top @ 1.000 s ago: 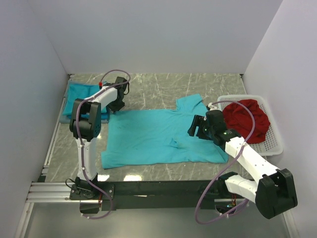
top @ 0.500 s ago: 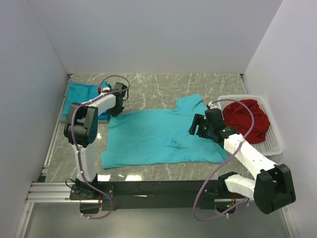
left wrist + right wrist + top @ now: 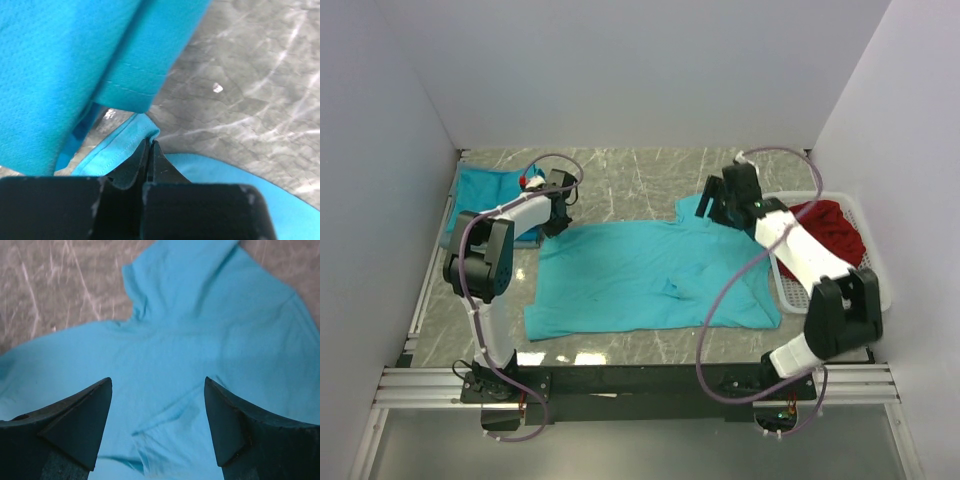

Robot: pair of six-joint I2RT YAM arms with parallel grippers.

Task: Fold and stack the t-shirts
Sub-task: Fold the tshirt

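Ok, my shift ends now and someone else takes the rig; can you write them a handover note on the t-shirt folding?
Left claw: shut on the far-left corner hem of the spread t-shirt.
Right claw: open, hovering over that shirt's far-right sleeve, holding nothing.
Things: the spread t-shirt lies flat mid-table; one folded t-shirt sits at the far left; a red cloth fills the white basket at right.
Done: one shirt folded.
Left: fold the spread one and stack it on the folded one.

End effector (image 3: 150,146) tight on t-shirt (image 3: 116,151) hem (marble (image 3: 240,75) beyond)
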